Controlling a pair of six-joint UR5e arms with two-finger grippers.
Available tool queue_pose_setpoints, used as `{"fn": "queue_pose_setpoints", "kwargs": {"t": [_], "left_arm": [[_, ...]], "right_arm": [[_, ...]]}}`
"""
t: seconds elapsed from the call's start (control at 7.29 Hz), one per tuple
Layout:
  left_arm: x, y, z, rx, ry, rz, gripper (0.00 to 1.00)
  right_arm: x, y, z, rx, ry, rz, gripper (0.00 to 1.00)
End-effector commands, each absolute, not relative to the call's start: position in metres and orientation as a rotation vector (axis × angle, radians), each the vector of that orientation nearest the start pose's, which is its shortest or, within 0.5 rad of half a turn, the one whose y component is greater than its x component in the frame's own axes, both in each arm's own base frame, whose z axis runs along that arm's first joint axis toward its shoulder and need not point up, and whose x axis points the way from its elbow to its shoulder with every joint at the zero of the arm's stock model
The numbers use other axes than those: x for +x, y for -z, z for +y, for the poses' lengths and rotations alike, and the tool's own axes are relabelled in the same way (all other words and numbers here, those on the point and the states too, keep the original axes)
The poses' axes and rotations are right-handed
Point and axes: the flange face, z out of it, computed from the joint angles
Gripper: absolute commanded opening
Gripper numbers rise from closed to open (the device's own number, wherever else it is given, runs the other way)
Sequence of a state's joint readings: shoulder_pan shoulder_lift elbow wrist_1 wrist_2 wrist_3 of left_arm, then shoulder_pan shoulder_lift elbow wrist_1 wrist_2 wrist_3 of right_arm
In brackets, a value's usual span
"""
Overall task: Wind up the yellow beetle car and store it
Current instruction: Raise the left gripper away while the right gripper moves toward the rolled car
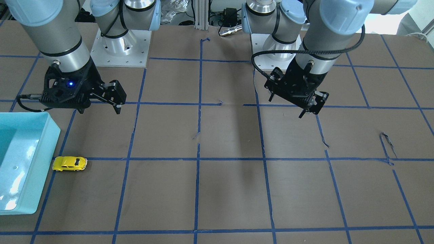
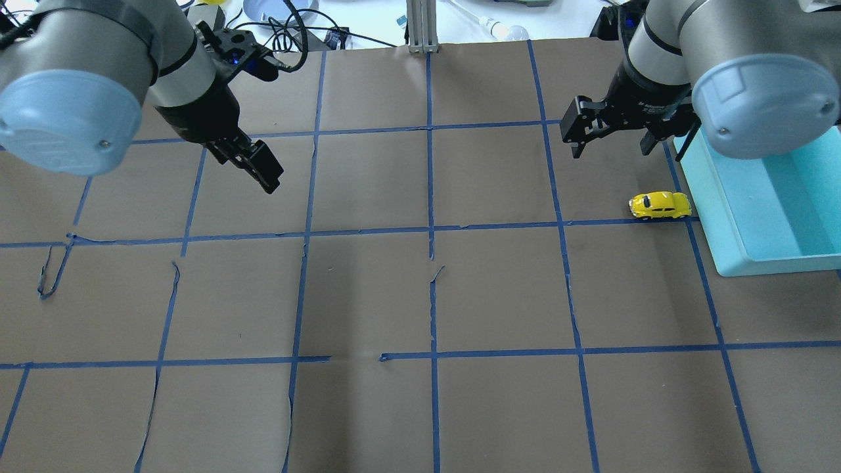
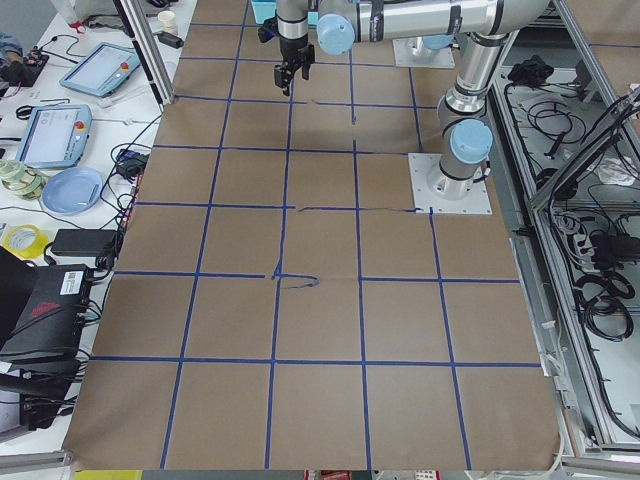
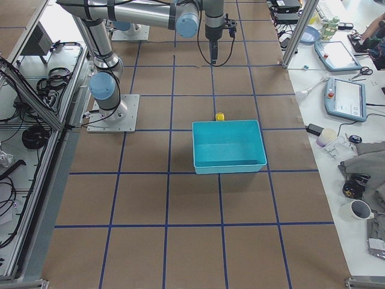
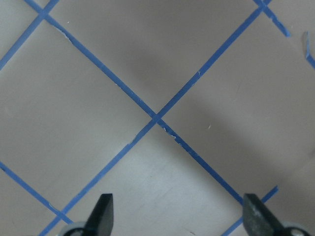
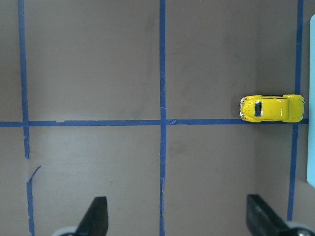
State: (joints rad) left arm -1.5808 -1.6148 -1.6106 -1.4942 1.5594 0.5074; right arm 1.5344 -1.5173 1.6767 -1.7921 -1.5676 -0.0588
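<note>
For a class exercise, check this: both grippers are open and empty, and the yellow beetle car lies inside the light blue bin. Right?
No: the yellow beetle car stands beside the light blue bin, not inside it; the overhead view shows this. The left gripper and right gripper are open and empty.

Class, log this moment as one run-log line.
small yellow beetle toy car: on table beside light blue plastic bin, not grasped | left end effector: open, empty | right end effector: open, empty
</note>
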Motion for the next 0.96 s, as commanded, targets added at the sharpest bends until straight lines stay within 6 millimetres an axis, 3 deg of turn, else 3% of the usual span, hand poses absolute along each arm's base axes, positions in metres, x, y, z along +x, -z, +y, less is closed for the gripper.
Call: {"fn": "queue_pose_setpoints", "kwargs": {"t": [0.0,0.27,0.41,0.55,0.69,0.82], "left_arm": [[-0.142,-0.510,-0.475,0.347,-0.010,3.135,1.00],[-0.142,-0.527,-0.461,0.159,0.044,3.152,1.00],[-0.141,-0.525,-0.463,0.129,0.049,3.147,1.00],[-0.141,-0.526,-0.461,0.121,0.056,3.149,1.00],[-0.139,-0.531,-0.466,0.145,0.106,3.143,1.00],[-0.131,-0.540,-0.476,0.121,0.218,3.133,1.00]], "right_arm": [[0.066,-0.411,-0.540,-0.430,0.056,3.109,1.00],[0.047,-0.397,-0.557,-0.875,0.085,3.056,1.00],[0.029,-0.375,-0.576,-1.128,0.040,3.088,1.00],[0.024,-0.357,-0.589,-1.421,0.021,2.983,1.00],[0.021,-0.341,-0.593,-1.582,-0.028,2.885,1.00],[0.008,-0.316,-0.589,-1.631,-0.064,2.829,1.00]]}}
